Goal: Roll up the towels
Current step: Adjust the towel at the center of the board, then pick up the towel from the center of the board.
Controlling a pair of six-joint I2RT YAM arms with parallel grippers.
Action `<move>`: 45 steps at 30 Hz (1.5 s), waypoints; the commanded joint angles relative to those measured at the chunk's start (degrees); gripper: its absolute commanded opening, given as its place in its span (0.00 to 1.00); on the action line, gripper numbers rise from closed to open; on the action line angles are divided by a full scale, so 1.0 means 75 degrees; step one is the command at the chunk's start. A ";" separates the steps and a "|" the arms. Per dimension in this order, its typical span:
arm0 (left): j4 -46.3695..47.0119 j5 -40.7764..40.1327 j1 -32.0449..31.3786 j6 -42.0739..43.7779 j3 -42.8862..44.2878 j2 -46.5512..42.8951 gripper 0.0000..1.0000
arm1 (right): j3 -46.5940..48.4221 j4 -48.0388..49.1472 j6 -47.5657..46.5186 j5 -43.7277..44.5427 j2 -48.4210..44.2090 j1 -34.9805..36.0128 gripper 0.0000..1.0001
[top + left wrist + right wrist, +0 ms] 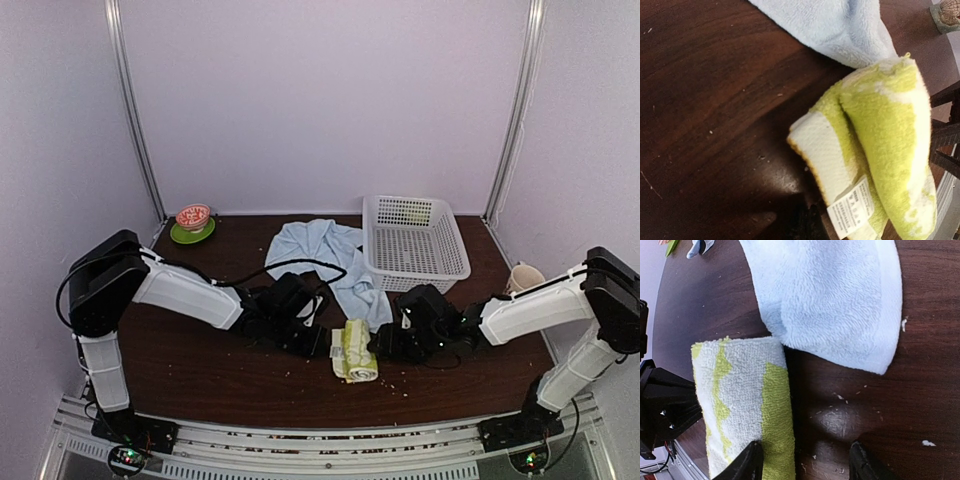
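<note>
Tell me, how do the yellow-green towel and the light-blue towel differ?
The yellow-green towel is gathered into a compact bundle; the light-blue towel lies loose and crumpled. The yellow-green towel is white-patterned and smaller; the light-blue towel is plain and larger. Both are fluffy cloth on the table.

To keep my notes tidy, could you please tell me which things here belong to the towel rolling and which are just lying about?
Job: yellow-green towel.
Lying about: light-blue towel, white basket, red bowl on green saucer, cup.
</note>
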 commanded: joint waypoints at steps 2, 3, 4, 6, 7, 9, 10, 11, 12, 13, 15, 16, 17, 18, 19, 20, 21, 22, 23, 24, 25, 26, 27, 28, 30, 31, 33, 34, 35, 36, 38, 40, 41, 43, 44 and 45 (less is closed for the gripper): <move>0.0472 0.0298 0.0020 -0.0074 0.0048 0.0131 0.00 | 0.0428 -0.0349 -0.0060 -0.0104 0.0427 0.0177 0.59; 0.0490 0.0307 0.0020 -0.0063 0.0052 0.0134 0.00 | 0.0514 -0.0404 -0.0070 -0.0093 0.0491 0.0222 0.58; 0.0506 0.0314 0.0020 -0.0055 0.0053 0.0141 0.00 | 0.0591 -0.0437 -0.0085 -0.0081 0.0567 0.0266 0.58; 0.0541 0.0356 0.0020 -0.0049 0.0043 0.0174 0.00 | 0.0749 -0.0517 -0.0091 -0.0072 0.0707 0.0357 0.57; 0.0569 0.0382 0.0020 -0.0060 0.0027 0.0194 0.00 | 0.0825 -0.0548 -0.0084 -0.0085 0.0788 0.0407 0.56; 0.0623 0.0424 0.0022 -0.0081 0.0013 0.0227 0.00 | 0.0979 -0.0565 -0.0080 -0.0101 0.0943 0.0507 0.55; 0.0649 0.0419 0.0020 -0.0105 -0.0007 0.0225 0.00 | 0.1038 -0.0544 -0.0058 -0.0116 0.0985 0.0542 0.55; 0.0669 0.0419 0.0020 -0.0118 -0.0030 0.0228 0.00 | 0.1077 -0.0503 -0.0035 -0.0119 0.1009 0.0581 0.55; 0.0675 0.0415 0.0020 -0.0125 -0.0053 0.0228 0.00 | 0.1122 -0.0476 -0.0017 -0.0124 0.1022 0.0618 0.56; 0.0703 0.0414 0.0020 -0.0138 -0.0065 0.0228 0.00 | 0.1181 -0.0480 -0.0004 -0.0131 0.1036 0.0662 0.56; 0.0726 0.0425 0.0020 -0.0152 -0.0091 0.0231 0.00 | 0.1318 -0.0470 0.0013 -0.0167 0.1093 0.0710 0.58; 0.0724 0.0431 0.0020 -0.0163 -0.0086 0.0245 0.00 | 0.1353 -0.0419 0.0044 -0.0212 0.1136 0.0725 0.58; 0.0728 0.0429 0.0020 -0.0165 -0.0093 0.0250 0.00 | 0.1384 -0.0357 0.0070 -0.0259 0.1152 0.0736 0.59; 0.0741 0.0426 0.0020 -0.0150 -0.0099 0.0256 0.00 | 0.1429 -0.0336 0.0091 -0.0295 0.1197 0.0733 0.60; 0.0741 0.0436 0.0020 -0.0154 -0.0106 0.0261 0.00 | 0.1455 -0.0300 0.0114 -0.0332 0.1254 0.0731 0.61; 0.0747 0.0443 0.0020 -0.0155 -0.0104 0.0263 0.00 | 0.1483 -0.0233 0.0148 -0.0369 0.1296 0.0731 0.61; 0.0768 0.0438 0.0020 -0.0165 -0.0114 0.0264 0.00 | 0.1493 -0.0183 0.0203 -0.0399 0.1337 0.0729 0.62; 0.0778 0.0437 0.0020 -0.0172 -0.0136 0.0258 0.00 | 0.1491 -0.0100 0.0273 -0.0420 0.1380 0.0732 0.63; 0.0794 0.0437 0.0020 -0.0185 -0.0152 0.0263 0.00 | 0.1492 -0.0011 0.0342 -0.0443 0.1420 0.0729 0.63; 0.0810 0.0443 0.0020 -0.0185 -0.0168 0.0261 0.00 | 0.1503 0.0065 0.0433 -0.0485 0.1474 0.0729 0.64; 0.0821 0.0438 0.0020 -0.0195 -0.0189 0.0263 0.00 | 0.1485 0.0189 0.0526 -0.0507 0.1530 0.0729 0.65; 0.0827 0.0437 0.0020 -0.0201 -0.0202 0.0264 0.00 | 0.1458 0.0349 0.0646 -0.0536 0.1571 0.0726 0.65; 0.0837 0.0448 0.0020 -0.0203 -0.0202 0.0258 0.00 | 0.1435 0.0513 0.0761 -0.0581 0.1632 0.0718 0.65; 0.0835 0.0449 0.0020 -0.0221 -0.0220 0.0261 0.00 | 0.1437 0.0644 0.0863 -0.0618 0.1695 0.0720 0.66; 0.0846 0.0407 0.0026 -0.0214 -0.0272 0.0236 0.00 | 0.1464 0.0767 0.0992 -0.0617 0.1814 0.0720 0.66; 0.0837 0.0393 0.0021 -0.0203 -0.0289 0.0210 0.00 | 0.1476 0.0808 0.1029 -0.0623 0.1872 0.0723 0.65; 0.0827 0.0390 0.0020 -0.0191 -0.0317 0.0179 0.00 | 0.1485 0.0900 0.1089 -0.0654 0.1959 0.0727 0.63; 0.0825 0.0390 0.0020 -0.0190 -0.0338 0.0172 0.00 | 0.1493 0.0948 0.1119 -0.0682 0.2014 0.0719 0.62; 0.0836 0.0390 0.0020 -0.0191 -0.0359 0.0170 0.00 | 0.1507 0.0990 0.1133 -0.0706 0.2077 0.0723 0.61; 0.0863 0.0401 0.0020 -0.0192 -0.0371 0.0161 0.00 | 0.1512 0.1034 0.1150 -0.0710 0.2123 0.0718 0.60; 0.0893 0.0436 0.0020 -0.0190 -0.0390 0.0152 0.00 | 0.1587 0.1046 0.1127 -0.0711 0.2242 0.0720 0.54; 0.0896 0.0448 0.0019 -0.0173 -0.0411 0.0110 0.00 | 0.1613 0.1062 0.1149 -0.0648 0.2299 0.0725 0.44; 0.0885 0.0449 0.0020 -0.0169 -0.0419 0.0076 0.00 | 0.1601 0.1091 0.1162 -0.0627 0.2297 0.0723 0.40; 0.0859 0.0441 0.0020 -0.0149 -0.0452 -0.0014 0.00 | 0.1573 0.1123 0.1132 -0.0600 0.2253 0.0734 0.31; 0.0839 0.0422 0.0020 -0.0153 -0.0468 -0.0058 0.00 | 0.1562 0.1135 0.1107 -0.0594 0.2221 0.0721 0.25; 0.0803 0.0406 0.0020 -0.0140 -0.0480 -0.0108 0.00 | 0.1548 0.1141 0.1082 -0.0575 0.2177 0.0718 0.18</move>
